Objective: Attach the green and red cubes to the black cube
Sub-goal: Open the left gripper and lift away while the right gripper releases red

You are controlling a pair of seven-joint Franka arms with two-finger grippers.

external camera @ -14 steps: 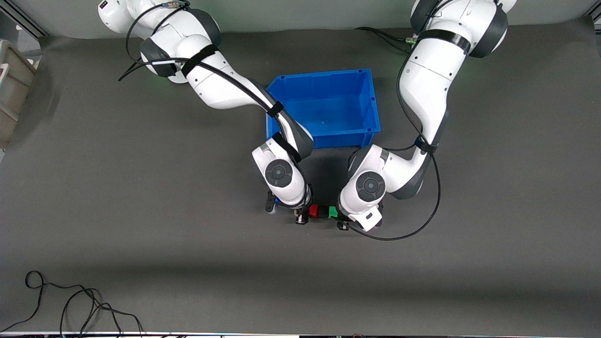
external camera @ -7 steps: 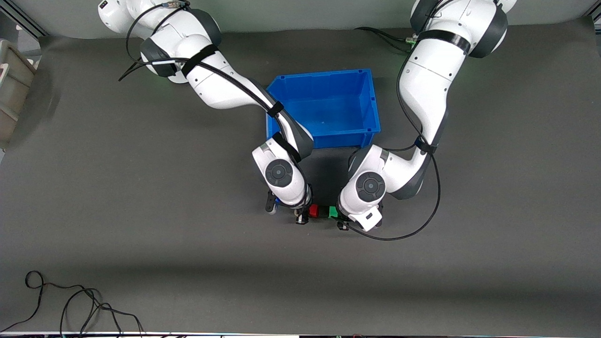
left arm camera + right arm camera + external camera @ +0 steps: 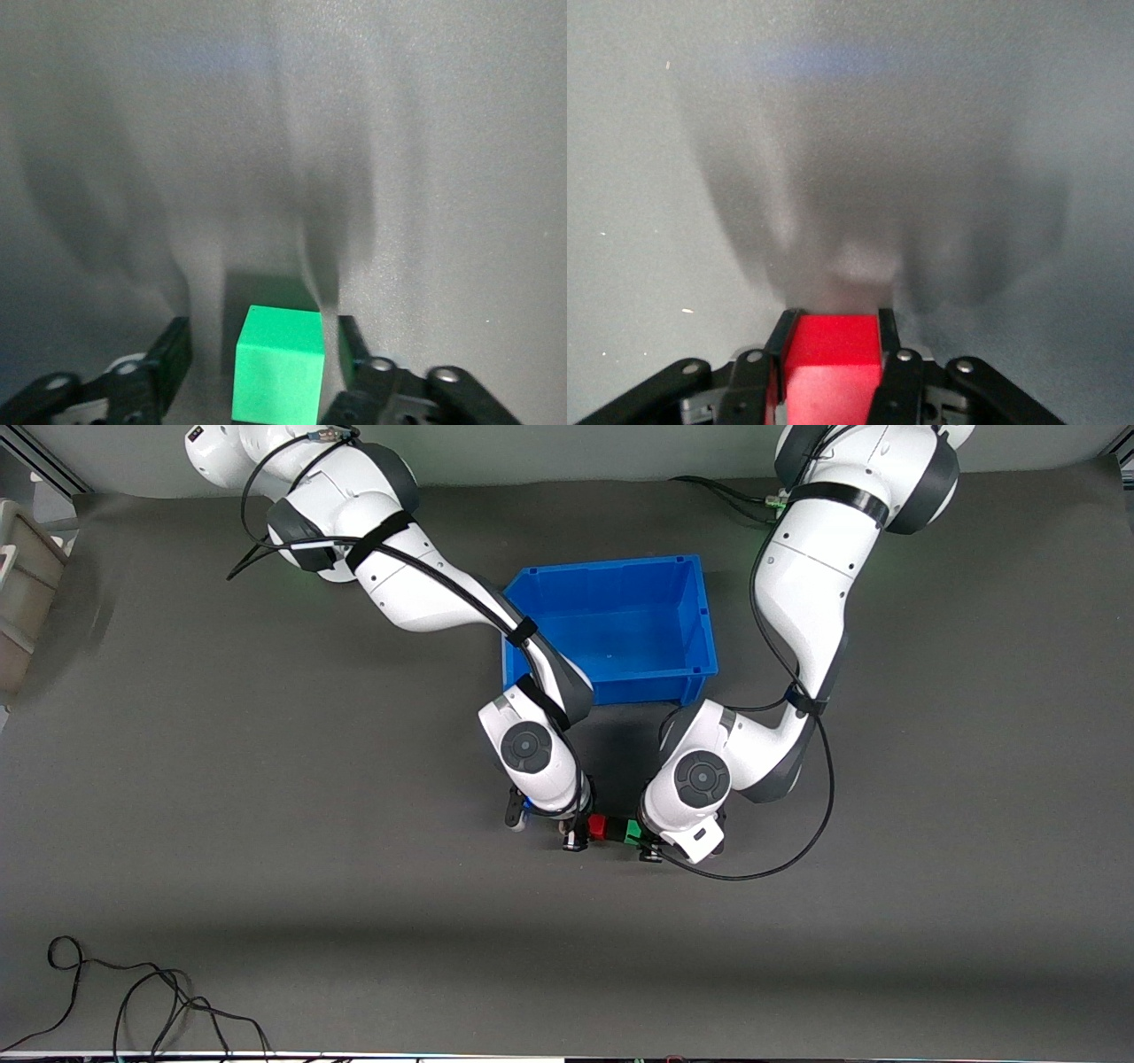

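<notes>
Blue bin (image 3: 700,615) mid-table; black cable (image 3: 133,1001) nearest the front camera

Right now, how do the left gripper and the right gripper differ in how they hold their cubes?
The left gripper is open, with gaps between its fingers and the green cube; the right gripper is shut on the red cube. In the front view the green cube sits toward the left arm's end of the table, the red cube beyond the black one. Both cubes look equal in size.
</notes>
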